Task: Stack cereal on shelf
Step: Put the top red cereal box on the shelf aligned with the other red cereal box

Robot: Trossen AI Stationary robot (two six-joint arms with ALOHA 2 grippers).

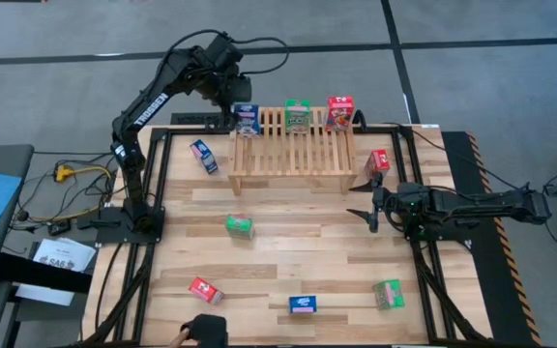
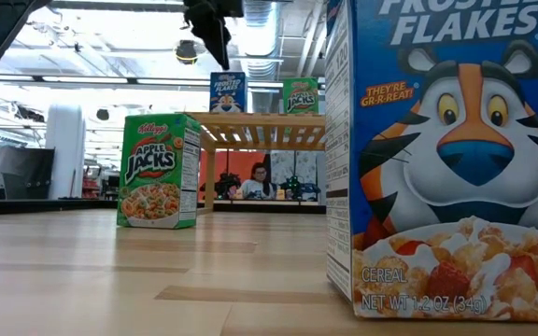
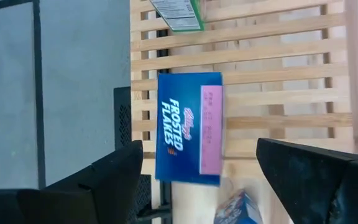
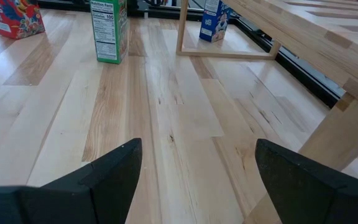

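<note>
Looking down from the high view, the wooden shelf (image 1: 293, 143) stands at the top middle of the bench (image 1: 288, 261). Three boxes stand along its far edge: a blue box (image 1: 247, 119) at the left, a green box (image 1: 297, 115) in the middle and a red box (image 1: 339, 112) at the right. The left tool (image 1: 241, 97) hangs just above the blue box and holds nothing. The right tool (image 1: 368, 200) sits low at the right of the frame, past the shelf's right end, open and empty. A second red box (image 1: 379, 160) is near it. Other boxes lie about the bench: a blue one (image 1: 203, 156) left of the shelf, a green one (image 1: 239, 226) in the middle, and a red one (image 1: 204, 290), a blue one (image 1: 304, 304) and a green one (image 1: 388, 294) along the bottom.

The low view shows what the top view cannot: a person (image 2: 259, 181) sitting far back in the room, seen under the shelf. A big Frosted Flakes box fills the right side and blocks much of the bench.

The left wrist view shows the two dark fingers (image 3: 104, 186) spread wide, with the blue box between them but not touched.

The right wrist view shows wide fingers (image 4: 98, 180) over bare wood.
</note>
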